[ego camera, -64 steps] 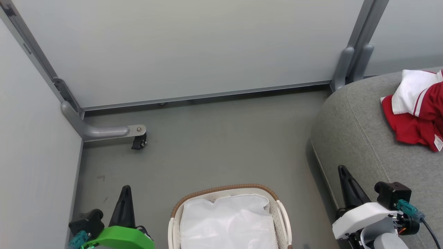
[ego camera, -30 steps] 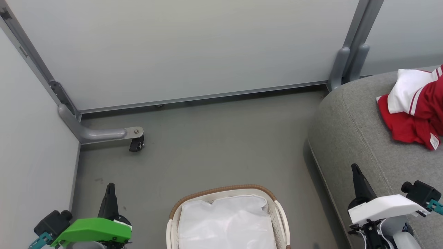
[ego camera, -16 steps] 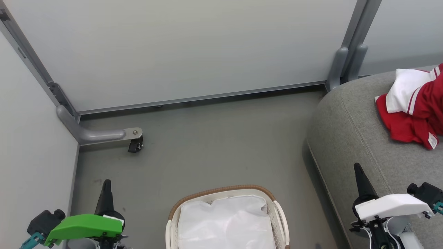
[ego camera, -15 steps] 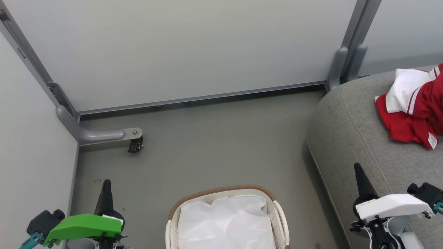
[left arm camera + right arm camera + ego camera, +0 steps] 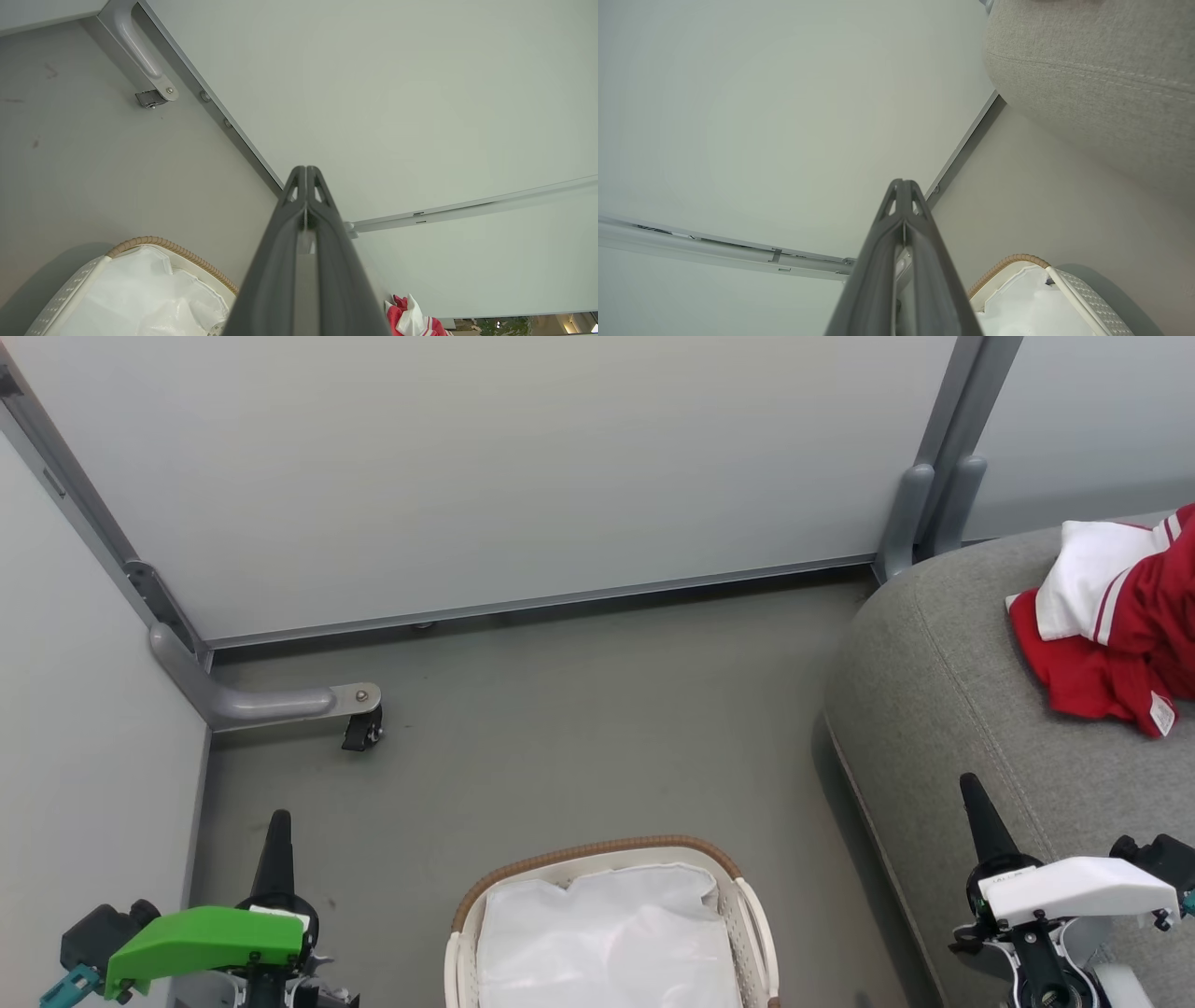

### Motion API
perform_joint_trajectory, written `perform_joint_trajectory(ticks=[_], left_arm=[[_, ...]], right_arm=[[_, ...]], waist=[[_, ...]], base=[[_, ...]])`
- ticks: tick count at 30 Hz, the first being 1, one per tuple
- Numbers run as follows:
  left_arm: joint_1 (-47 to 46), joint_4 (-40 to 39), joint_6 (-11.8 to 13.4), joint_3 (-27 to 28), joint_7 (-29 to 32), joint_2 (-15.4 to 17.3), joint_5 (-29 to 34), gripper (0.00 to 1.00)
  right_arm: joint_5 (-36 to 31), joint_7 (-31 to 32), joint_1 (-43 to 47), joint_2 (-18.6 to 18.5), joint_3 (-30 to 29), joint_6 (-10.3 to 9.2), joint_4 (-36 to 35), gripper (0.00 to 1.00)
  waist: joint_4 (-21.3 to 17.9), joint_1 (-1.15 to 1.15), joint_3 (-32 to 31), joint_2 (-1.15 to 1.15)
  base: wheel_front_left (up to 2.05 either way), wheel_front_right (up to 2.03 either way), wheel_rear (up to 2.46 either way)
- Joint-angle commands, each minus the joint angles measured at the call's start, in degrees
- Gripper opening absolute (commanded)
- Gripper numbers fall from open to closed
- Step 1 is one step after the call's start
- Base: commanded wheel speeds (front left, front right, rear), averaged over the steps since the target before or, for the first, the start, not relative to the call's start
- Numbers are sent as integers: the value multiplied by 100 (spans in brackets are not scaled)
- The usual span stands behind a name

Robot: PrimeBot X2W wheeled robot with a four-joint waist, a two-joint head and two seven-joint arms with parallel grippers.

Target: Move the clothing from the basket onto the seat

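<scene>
Over the grey floor [image 5: 560, 709] and the seat respectively, the left gripper [image 5: 278, 826] and right gripper [image 5: 973, 793], both clenched empty, have drawn outward. The clothing [image 5: 1111, 644] lies on the seat [image 5: 934, 709]; the task looks done

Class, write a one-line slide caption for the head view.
Clothing lies on the seat; the basket shows its white liner; left gripper and right gripper are shut.

A grey floor [image 5: 579, 728] is carrying the cream basket [image 5: 597, 848], a partition's castor foot [image 5: 361, 732] and, right of the basket, the grey seat [image 5: 943, 691]. Red-and-white clothing [image 5: 1111, 653] is lying bunched on the seat, apparently running past the frame edge.
</scene>
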Motion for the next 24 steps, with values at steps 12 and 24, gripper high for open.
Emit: perform_joint_trajectory(ticks=[12, 24], left_arm=[[-192, -109, -66, 156, 207, 21, -711, 0], [-222, -148, -93, 259, 360, 22, -1218, 0]], right_arm=[[786, 214, -109, -41, -91, -3, -111, 0], [1350, 364, -108, -45, -147, -3, -143, 0]], waist=[[-29, 0, -11, 0], [-56, 0, -21, 0]], base=[[0, 0, 0], [0, 0, 0]])
